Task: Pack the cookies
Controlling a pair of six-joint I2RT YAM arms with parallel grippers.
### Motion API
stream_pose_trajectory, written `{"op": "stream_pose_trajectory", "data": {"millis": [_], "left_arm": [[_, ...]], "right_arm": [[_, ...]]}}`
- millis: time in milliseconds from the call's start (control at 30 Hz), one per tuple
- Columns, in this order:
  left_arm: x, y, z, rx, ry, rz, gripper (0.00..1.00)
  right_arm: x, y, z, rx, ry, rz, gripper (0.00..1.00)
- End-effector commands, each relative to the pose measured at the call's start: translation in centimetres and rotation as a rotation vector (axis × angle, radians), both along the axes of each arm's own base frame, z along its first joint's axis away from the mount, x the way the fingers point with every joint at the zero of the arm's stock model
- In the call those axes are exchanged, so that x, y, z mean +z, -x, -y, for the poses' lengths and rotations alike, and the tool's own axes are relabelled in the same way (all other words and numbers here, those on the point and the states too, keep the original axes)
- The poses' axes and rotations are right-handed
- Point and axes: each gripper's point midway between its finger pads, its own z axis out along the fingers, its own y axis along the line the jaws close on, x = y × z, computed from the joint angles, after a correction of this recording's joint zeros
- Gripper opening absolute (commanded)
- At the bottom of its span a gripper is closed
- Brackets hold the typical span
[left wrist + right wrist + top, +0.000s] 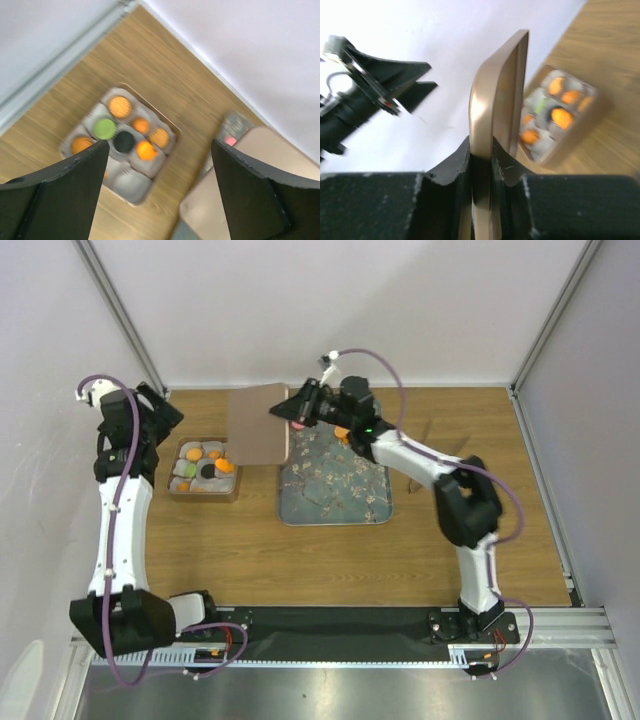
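Boxed cookies (146,150) — six orange, one green, one black.

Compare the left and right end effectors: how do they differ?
The left end effector is open and empty; the right end effector is shut on the brown lid. The left one hangs near the cookie box; the right one is by the floral tray. Both are black.

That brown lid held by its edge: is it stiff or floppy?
Probably stiff: pinched at one edge by the right gripper, the lid juts out straight, no sag. Likely light, since so small a pinch carries it. Its smooth, shiny surface might slip.
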Motion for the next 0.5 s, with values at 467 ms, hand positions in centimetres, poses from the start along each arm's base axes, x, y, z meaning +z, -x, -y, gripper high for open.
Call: {"op": "stream_pose_trajectory", "data": {"millis": [467], "left_arm": [[-7.7, -7.0, -8.5, 0.157, -0.014, -0.105, 0.84]], "right_arm": [[-0.3, -6.5, -8.8, 0.199, -0.496, -0.162, 0.00]]}}
